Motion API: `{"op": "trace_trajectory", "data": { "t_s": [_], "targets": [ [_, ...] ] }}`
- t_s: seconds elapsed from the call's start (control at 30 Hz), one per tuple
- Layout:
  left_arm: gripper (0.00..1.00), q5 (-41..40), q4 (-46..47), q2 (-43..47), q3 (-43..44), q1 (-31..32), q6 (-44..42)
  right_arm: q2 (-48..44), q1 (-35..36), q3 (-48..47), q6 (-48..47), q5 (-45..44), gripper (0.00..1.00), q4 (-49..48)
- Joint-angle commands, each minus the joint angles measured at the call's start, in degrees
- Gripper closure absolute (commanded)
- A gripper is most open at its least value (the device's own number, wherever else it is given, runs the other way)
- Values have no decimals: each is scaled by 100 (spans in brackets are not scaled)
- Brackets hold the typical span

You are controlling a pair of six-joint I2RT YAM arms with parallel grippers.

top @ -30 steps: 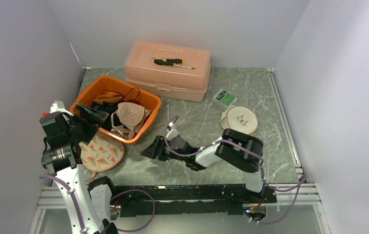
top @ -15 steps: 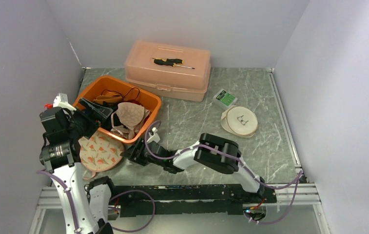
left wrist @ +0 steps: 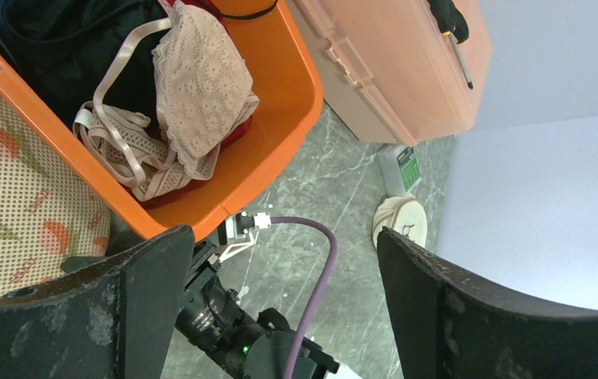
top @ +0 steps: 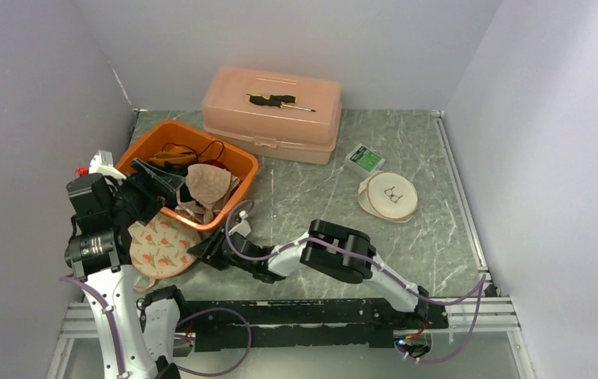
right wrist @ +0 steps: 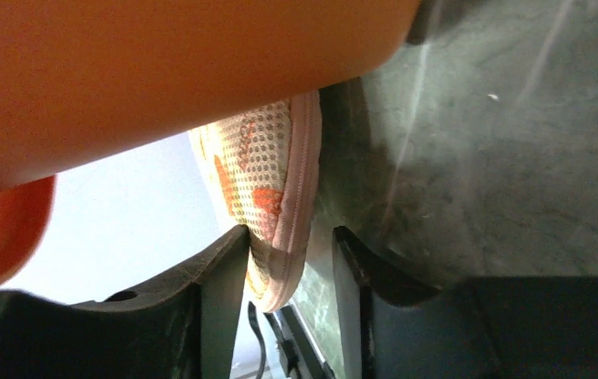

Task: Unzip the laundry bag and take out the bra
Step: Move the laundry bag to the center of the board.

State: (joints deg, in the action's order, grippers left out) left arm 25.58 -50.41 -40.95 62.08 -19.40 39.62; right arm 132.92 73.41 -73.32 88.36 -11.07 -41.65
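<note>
Right claw [right wrist: 289,237] is straddling round floral mesh laundry bag [right wrist: 268,158], seven o'clock of orange plastic tub [left wrist: 295,87]; grasp indeterminate. Left claw [left wrist: 283,237] is hanging released.

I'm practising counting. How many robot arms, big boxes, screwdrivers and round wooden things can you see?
Robot arms: 2, the left arm and the right arm
Big boxes: 2, the orange tub and the pink box
Screwdrivers: 2, the two on the pink box
Round wooden things: 1, the wooden hoop
Total: 7

I lose the far edge of the floral mesh laundry bag [top: 161,245] under the orange plastic tub [top: 246,163].
</note>
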Motion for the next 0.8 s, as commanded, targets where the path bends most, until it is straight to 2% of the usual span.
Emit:
{"op": "trace_trajectory", "data": {
  "t_s": [0.0,0.13,0.3,0.47,0.63,0.7,0.77],
  "targets": [
    [9,-26,155,76,68,35,-82,74,28,-123,143,-70,59,-179],
    [9,-52,118,85,139,33,-80,-60,33,226,101,-48,78,-426],
    [9,-71,93,121,126,43,-65,-756,49,1324,-59,-207,99,-842],
    [9,-32,130,147,62,42,-48,-1620,44,2413,-603,-61,100,-1384],
    [9,-40,78,185,101,45,-80,-2453,-87,3439,-1501,684,100,-2309],
    [8,16,56,184,144,47,-47,-2914,-153,3905,-1865,776,100,-2397],
    [8,70,66,192,213,48,9,-3543,-203,4278,-2330,658,100,-1986]
  ]
}}
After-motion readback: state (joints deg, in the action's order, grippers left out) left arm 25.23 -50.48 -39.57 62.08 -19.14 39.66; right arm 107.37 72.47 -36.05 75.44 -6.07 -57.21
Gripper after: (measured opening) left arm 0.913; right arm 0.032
